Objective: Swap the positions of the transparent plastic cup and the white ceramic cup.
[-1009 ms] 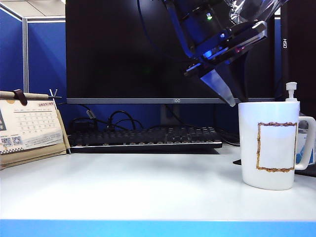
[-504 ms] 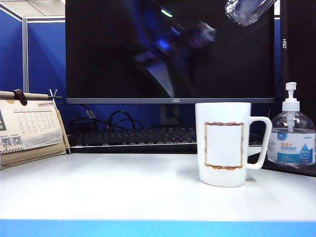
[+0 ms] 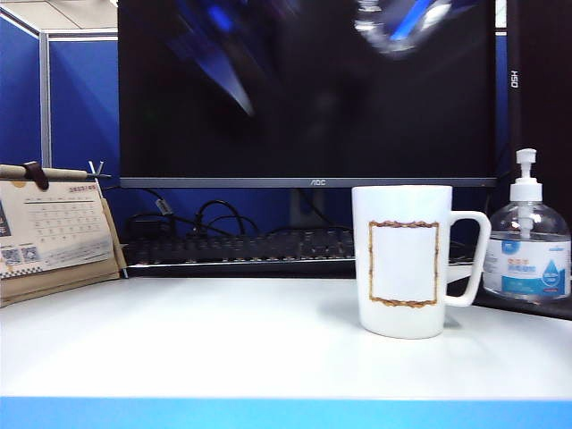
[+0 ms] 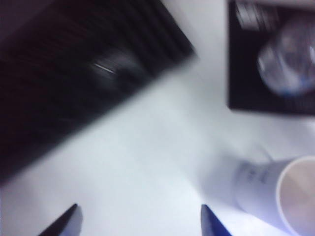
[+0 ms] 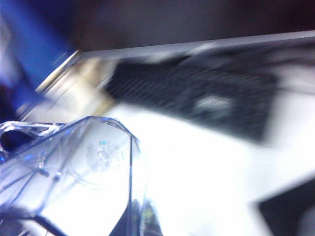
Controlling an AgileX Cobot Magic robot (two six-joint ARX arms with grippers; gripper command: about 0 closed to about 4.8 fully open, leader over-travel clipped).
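The white ceramic cup (image 3: 402, 259) stands upright on the table, right of the middle, with its handle to the right; it also shows in the left wrist view (image 4: 280, 194). My left gripper (image 4: 142, 222) is open and empty, beside that cup and apart from it. From outside it is a blur (image 3: 223, 67) high up on the left. The transparent plastic cup (image 5: 83, 167) hangs in the air with my right gripper (image 5: 142, 219) shut on its wall. It is a blur (image 3: 386, 22) at the top edge of the exterior view.
A black keyboard (image 3: 259, 250) lies under the monitor (image 3: 304, 98) at the back. A clear pump bottle (image 3: 527, 255) stands on a black mat at the right. A desk calendar (image 3: 54, 237) leans at the far left. The table's blue front edge (image 3: 286, 413) is near the camera.
The white cup shifted left across the table and now stands free. My left gripper opened, rose and swung left. The raised transparent cup drifted left with my right gripper.
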